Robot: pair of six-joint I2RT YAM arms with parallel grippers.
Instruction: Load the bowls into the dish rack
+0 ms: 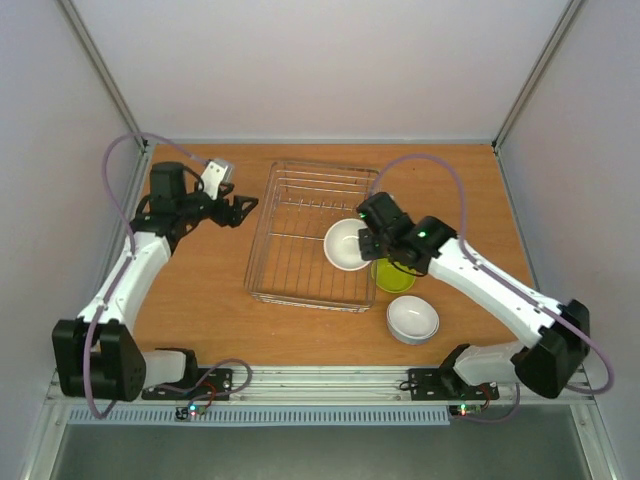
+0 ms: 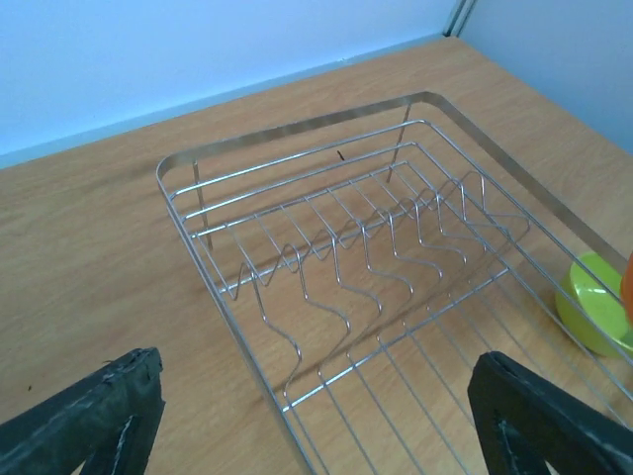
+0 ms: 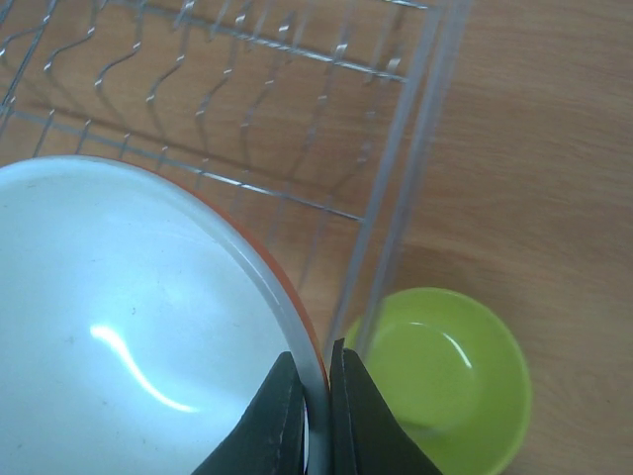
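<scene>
R gripper (image 3: pixel 315 364) nipping white bowl (image 3: pixel 129 327) over rack (image 3: pixel 415 129), L gripper (image 2: pixel 316 374) spread

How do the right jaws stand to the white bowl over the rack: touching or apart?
Touching. The right wrist view shows the jaws shut on the rim of the white bowl, the inner one pressed against it with no gap.

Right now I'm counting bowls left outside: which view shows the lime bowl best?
Right wrist: the lime bowl shows nearly whole beside the dish rack. Top external: the right arm hides part. Left wrist: only part, at the edge.
</scene>
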